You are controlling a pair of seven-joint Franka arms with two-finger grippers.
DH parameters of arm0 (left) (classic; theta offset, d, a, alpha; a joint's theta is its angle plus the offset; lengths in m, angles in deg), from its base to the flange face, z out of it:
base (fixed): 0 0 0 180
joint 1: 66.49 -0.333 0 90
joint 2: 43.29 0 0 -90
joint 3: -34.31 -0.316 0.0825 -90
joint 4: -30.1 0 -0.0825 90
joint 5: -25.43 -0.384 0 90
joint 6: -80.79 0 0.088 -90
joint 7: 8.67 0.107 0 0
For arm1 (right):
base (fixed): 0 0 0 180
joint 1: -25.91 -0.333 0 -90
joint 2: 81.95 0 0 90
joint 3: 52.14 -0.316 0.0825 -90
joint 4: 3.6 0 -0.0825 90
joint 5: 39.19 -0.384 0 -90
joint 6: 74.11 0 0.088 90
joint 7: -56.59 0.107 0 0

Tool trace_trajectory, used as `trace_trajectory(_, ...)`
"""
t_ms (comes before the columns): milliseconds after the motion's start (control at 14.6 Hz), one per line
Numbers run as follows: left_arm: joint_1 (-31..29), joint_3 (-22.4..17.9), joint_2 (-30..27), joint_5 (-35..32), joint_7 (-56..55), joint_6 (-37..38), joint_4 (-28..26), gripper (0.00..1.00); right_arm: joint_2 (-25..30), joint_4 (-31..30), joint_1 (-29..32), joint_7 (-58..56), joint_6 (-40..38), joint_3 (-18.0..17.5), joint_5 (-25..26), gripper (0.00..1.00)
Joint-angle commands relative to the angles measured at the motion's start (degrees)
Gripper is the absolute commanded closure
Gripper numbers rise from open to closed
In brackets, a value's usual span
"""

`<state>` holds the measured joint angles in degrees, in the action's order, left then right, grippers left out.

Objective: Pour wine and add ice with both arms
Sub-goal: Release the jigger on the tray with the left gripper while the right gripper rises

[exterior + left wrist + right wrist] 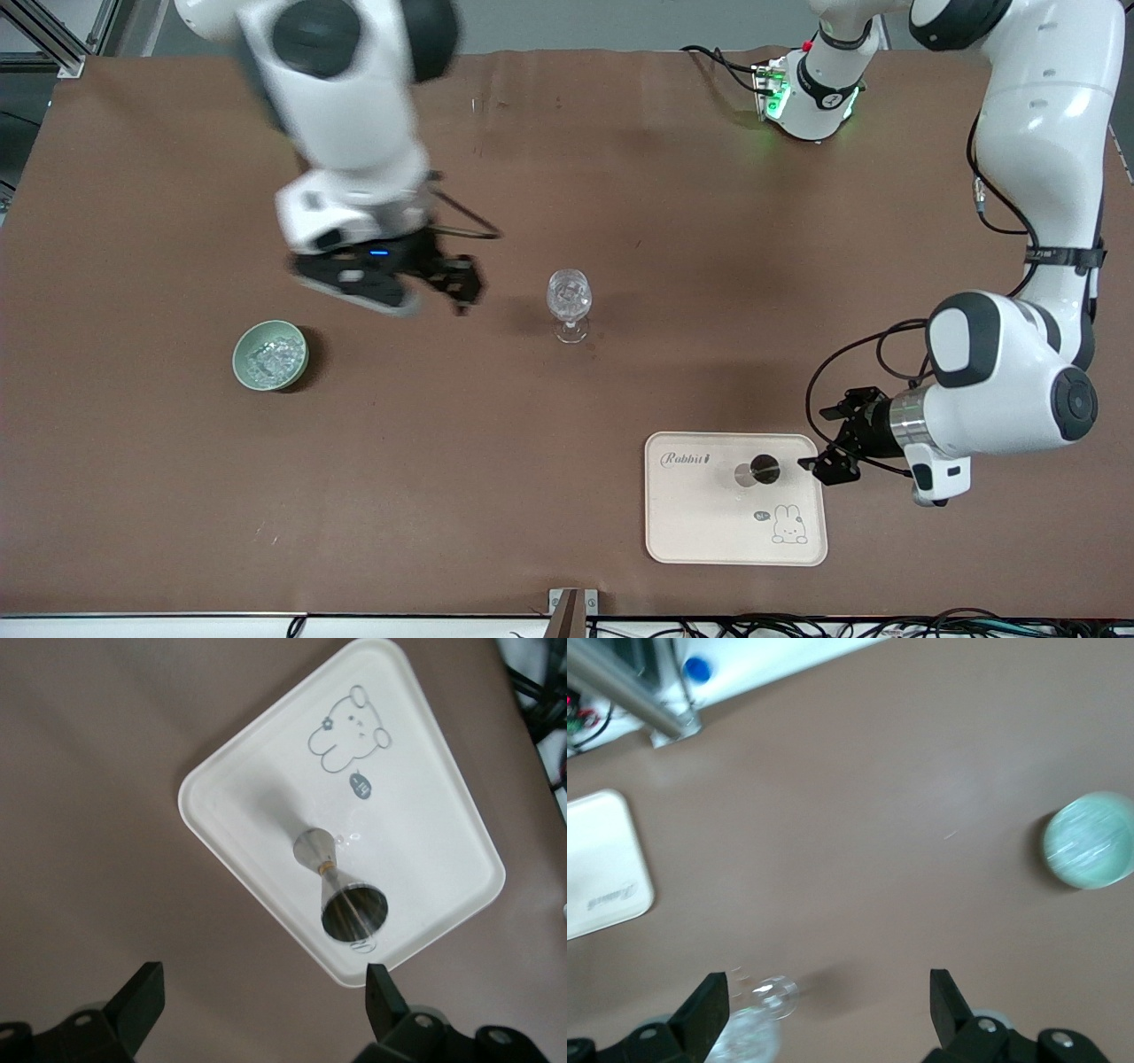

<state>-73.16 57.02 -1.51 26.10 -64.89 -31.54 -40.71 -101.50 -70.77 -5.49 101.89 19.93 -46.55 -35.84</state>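
Clear stemmed wine glass (568, 304): stands upright near the table's middle, within reach of both arms, which suits a vessel both must serve; thin, faceted-looking bowl on a short stem and round foot. Something glinting shows in the bowl, but whether that is ice, liquid or only reflections I cannot tell.

Pale green glazed bowl (270, 355): sits at about 8 o'clock from the glass, toward the right arm's end, so the ice is that arm's supply; smooth round ceramic, filled with clear, glittering ice pieces.

Steel hourglass-shaped jigger (757, 470): stands upright on the tray, at about 4 o'clock from the glass; polished metal, two cones joined at a narrow waist, dark open mouth upward. Its contents are not visible.

Cream rounded-corner plastic tray (709, 532): lies flat toward the left arm's end and catches drips under the jigger; matte, with a rabbit drawing and lettering.

Left gripper (828, 463): well above the table near the tray's edge, at 3 o'clock from the jigger, fingers spread wide and holding nothing, pointing mostly down and not lined up to grasp it.

Right gripper (452, 285): in the air over bare brown cloth between bowl and glass, blurred by motion, fingers wide apart and holding nothing.
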Motion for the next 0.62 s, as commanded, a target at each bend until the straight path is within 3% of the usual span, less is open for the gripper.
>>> trace_trajectory(0, -0.36, 1.20, -6.34, -8.81, 9.78, 6.05, -1.79, 0.00, 5.47, -2.88, 8.16, -10.20, -3.24, -1.37, 0.52, 0.00)
trace_trajectory(137, -0.27, 1.20, -10.30, -12.51, 16.38, 8.70, -1.88, 0.00, 7.58, -3.23, 14.05, -15.48, -5.35, -1.72, -0.09, 0.00)
trace_trajectory(274, -0.45, 1.29, -14.25, -13.58, 23.49, 11.24, -1.97, 0.00, 9.08, -3.23, 21.08, -21.72, -9.91, -4.26, -0.28, 0.00)
trace_trajectory(547, -1.06, 1.11, -21.02, -13.50, 38.53, 15.73, -1.97, 0.00, 12.76, -6.55, 28.48, -30.60, -12.83, -4.54, -0.36, 0.00)
